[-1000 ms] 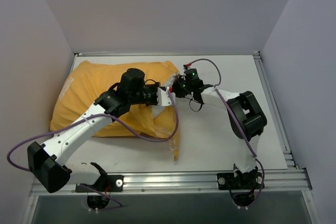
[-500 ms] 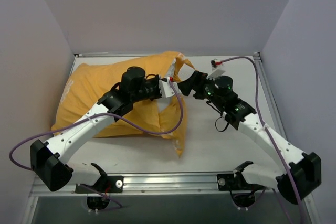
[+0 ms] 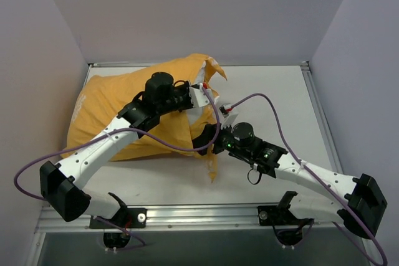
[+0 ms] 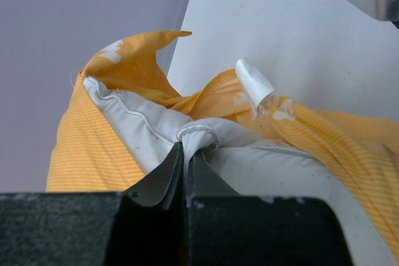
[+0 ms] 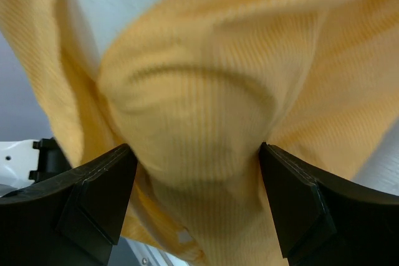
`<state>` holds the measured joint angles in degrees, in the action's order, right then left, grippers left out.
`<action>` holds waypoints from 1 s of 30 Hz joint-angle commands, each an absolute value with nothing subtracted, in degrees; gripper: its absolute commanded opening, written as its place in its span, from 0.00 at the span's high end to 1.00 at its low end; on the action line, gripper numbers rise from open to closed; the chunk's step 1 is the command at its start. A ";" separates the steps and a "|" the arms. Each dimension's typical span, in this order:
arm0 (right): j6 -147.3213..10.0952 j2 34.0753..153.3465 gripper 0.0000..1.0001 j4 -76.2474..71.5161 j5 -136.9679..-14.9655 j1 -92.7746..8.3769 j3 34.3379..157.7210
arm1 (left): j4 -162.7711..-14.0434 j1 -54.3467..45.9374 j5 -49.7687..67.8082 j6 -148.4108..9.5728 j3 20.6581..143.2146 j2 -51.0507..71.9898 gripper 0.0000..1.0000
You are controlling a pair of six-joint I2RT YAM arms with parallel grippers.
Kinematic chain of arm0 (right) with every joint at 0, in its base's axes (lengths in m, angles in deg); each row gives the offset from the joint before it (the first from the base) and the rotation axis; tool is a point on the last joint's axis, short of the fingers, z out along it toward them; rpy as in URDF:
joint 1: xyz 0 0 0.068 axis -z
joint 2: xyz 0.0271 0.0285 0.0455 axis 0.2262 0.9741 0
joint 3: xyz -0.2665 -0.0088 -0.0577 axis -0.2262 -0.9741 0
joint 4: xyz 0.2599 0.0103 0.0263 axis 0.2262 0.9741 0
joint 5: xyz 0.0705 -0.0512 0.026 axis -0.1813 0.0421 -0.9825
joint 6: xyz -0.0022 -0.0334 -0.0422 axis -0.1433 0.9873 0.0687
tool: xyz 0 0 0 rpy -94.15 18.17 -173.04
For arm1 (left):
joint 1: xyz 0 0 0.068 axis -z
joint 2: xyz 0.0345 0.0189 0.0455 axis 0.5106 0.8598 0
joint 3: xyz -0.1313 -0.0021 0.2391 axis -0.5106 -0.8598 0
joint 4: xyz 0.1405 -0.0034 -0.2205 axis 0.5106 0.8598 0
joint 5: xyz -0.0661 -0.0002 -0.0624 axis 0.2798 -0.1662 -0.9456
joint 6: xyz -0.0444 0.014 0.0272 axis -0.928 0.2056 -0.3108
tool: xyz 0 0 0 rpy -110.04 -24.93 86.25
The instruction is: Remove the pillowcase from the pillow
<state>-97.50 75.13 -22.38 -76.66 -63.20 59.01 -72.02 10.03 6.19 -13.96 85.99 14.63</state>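
Note:
The orange-yellow pillowcase (image 3: 118,110) lies bulging at the left and middle of the table, its open end bunched up toward the centre. My left gripper (image 3: 206,96) is shut on a corner of the white pillow (image 4: 262,163) that sticks out of the case's mouth; in the left wrist view the jaws (image 4: 186,154) pinch the seamed corner, with orange pillowcase (image 4: 87,147) folded back round it. My right gripper (image 3: 201,140) stands open lower down at the case's front edge. A hanging fold of pillowcase (image 5: 199,110) fills the gap between its fingers (image 5: 93,191), unpinched.
The white table (image 3: 280,98) stretches right of the pillowcase to a metal rail (image 3: 315,104). Grey walls close off the back and both sides. A purple cable (image 3: 262,101) loops over the right arm, and another trails from the left arm.
The right gripper let go near the pillow's corner, opened, and swung up and across to the case's front fold. The left gripper kept its pinch and lifted slightly toward the back.

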 commanded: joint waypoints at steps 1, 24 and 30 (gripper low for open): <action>-95.90 74.68 0.19 -25.63 -72.29 -64.14 55.39 | -80.42 9.11 7.17 -14.15 92.91 13.29 0.98; -101.19 78.55 1.00 -41.12 -81.15 -46.67 42.45 | -73.65 -3.18 -3.54 -31.12 111.90 13.56 0.98; -99.33 84.78 1.00 -41.71 -86.60 -41.55 44.83 | -75.40 -7.05 -7.59 -36.90 113.12 12.93 0.98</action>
<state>-102.46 80.70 -47.93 -84.51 -43.66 45.69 -63.12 -3.50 -5.11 -33.30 105.71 18.63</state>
